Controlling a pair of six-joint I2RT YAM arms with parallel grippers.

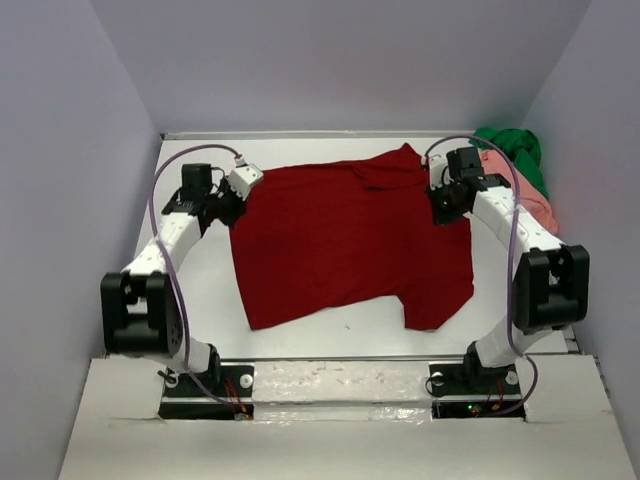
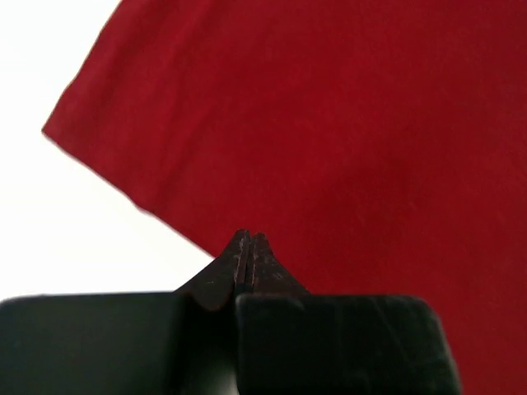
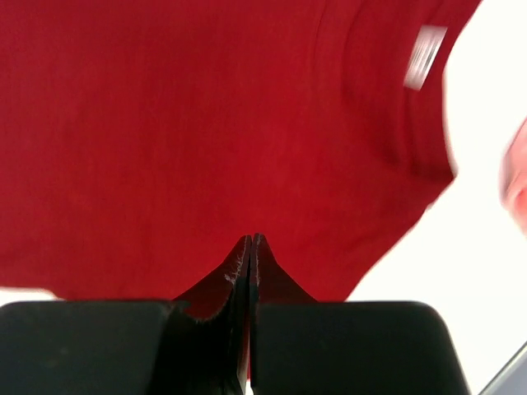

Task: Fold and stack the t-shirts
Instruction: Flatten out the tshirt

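Red t-shirt (image 1: 350, 240) lies unfolded, my left gripper (image 2: 249, 240) and right gripper (image 3: 249, 240) shut and empty above it; green t-shirt (image 1: 515, 150) and pink t-shirt (image 1: 538, 207) wait heaped at the far-right corner of the table (image 1: 200, 300).

Dark red t-shirt (image 1: 350, 240): spread open and mostly flat across the centre of the top view, lying slightly skewed. Collar area at upper centre-right, with cloth rumpled into a small peak there. A flap juts out at lower right.

Bright green t-shirt (image 1: 515, 150): crumpled heap, upper right corner.

Salmon pink t-shirt (image 1: 535, 205): bunched just below the green one and touching it, partly hidden.
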